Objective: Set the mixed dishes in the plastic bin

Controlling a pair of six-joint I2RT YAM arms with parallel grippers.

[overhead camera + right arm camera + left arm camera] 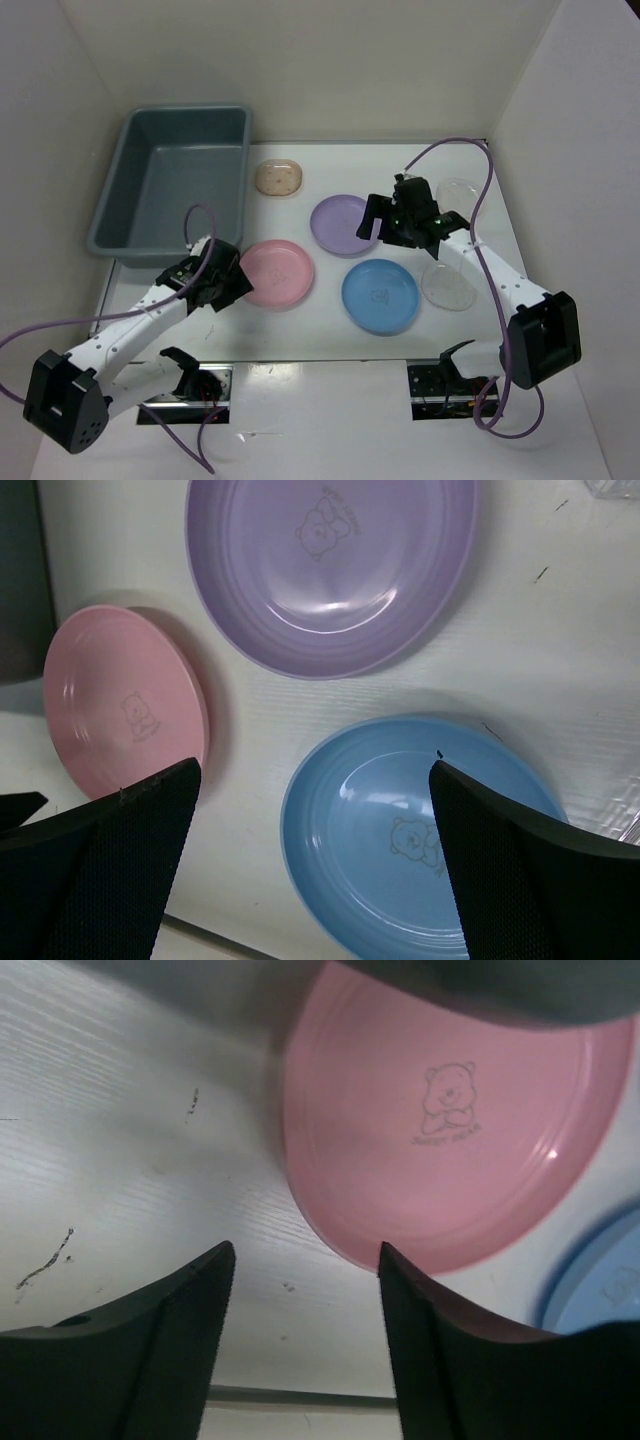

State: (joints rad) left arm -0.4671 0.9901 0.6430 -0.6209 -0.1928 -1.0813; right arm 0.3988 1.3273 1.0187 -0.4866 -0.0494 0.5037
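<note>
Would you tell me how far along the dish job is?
Nothing is done yet: the plastic bin looks empty. The left gripper, open, is at the edge of the pink plate; the right gripper hangs open, holding nothing. The purple plate, blue plate, beige dish and clear plates sit on the table.

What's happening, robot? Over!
Left gripper open at pink plate. Right gripper open above blue plate, purple plate. Plastic bin holds no dishes. Nothing blocking.

The plastic bin [170, 180] sits at the far left of the table [300, 335], the small dish [279, 178] just right of it — nearer, mid-table, the rear plate [338, 222] lies behind the front-left plate [278, 272] and the front-right plate [380, 296], with a far-right plate [462, 190] and a near-right plate [447, 285] beside them.
</note>
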